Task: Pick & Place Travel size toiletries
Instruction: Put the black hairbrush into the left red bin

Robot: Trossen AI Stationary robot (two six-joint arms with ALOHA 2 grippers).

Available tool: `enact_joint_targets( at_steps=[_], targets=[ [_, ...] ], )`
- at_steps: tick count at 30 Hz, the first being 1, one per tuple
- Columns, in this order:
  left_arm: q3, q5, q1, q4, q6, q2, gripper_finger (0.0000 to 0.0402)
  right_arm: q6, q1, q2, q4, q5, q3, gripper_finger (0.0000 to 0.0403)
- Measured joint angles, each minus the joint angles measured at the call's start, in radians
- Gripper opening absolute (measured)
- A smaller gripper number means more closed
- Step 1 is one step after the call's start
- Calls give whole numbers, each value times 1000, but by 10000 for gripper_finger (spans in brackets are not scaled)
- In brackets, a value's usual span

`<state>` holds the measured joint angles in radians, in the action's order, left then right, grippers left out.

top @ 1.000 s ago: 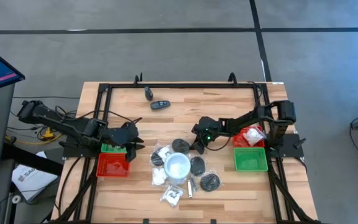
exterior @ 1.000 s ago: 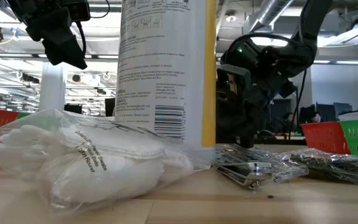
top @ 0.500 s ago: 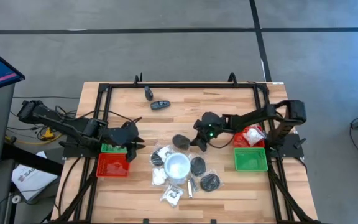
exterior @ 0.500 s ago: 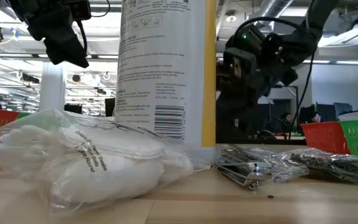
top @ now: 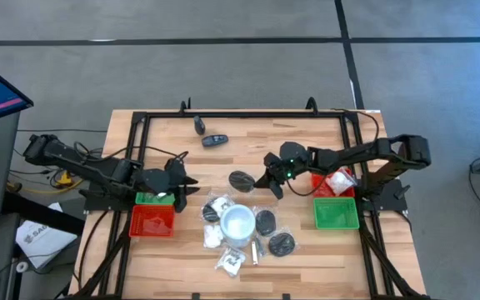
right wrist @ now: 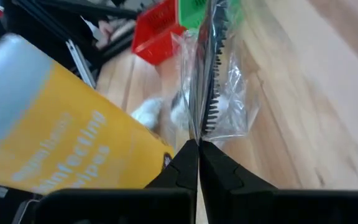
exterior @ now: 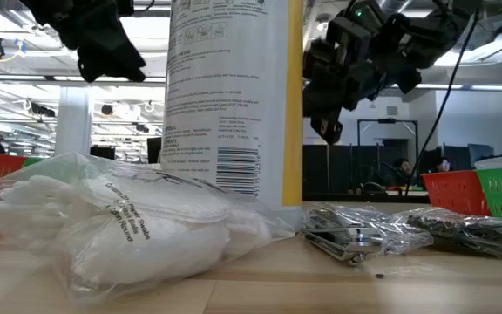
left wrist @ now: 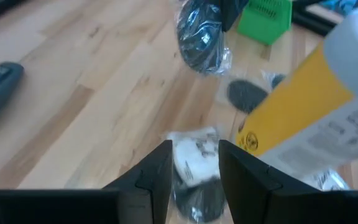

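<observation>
My right gripper [top: 270,181] is shut on a black round disc in a clear wrapper [top: 242,179], held above the table just beyond the pile of travel size toiletries [top: 248,237]. In the right wrist view the wrapped disc [right wrist: 214,81] shows edge-on. My left gripper [left wrist: 194,169] hovers open over the pile's left side, above a white wrapped piece [left wrist: 194,149] and a black disc [left wrist: 199,200] that lie flat on the wood. A tall white and yellow canister [top: 238,223] stands upright in the middle of the pile. My right gripper pinches the clear wrapper's edge [right wrist: 197,132] between its two fingertips [right wrist: 185,163]. The fingers come from the table's right side, slanting down. The wrapped disc sticks out past the fingertips, turned on edge, and is lifted clear of the table and the pile.
A red tray [top: 152,220] and a green tray [top: 147,198] sit by the left arm; a green tray [top: 336,213] and a red tray [top: 334,183] with white pieces sit by the right arm. Two small dark objects [top: 215,140] lie near the far edge.
My right gripper has risen and drawn a little toward the table's far right, rolling its wrist, with the wrapped black disc. The disc has come off the pile beside the canister and hangs clear. My left gripper has tipped slightly, rising and shifting a little.
</observation>
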<state>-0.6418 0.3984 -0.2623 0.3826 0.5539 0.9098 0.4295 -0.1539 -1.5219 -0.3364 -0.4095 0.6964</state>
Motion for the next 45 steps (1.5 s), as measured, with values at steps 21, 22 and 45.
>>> enact_joint_targets(
  at_steps=[21,22,45],
  targets=[
    [0,155,27,-309,-181,4,121,-180,32,107,20,55,130,0],
    [0,154,32,-317,-180,8,121,-195,38,106,42,68,144,0],
    [0,38,84,-675,-281,161,213,-309,56,105,116,175,249,0]
  ],
)
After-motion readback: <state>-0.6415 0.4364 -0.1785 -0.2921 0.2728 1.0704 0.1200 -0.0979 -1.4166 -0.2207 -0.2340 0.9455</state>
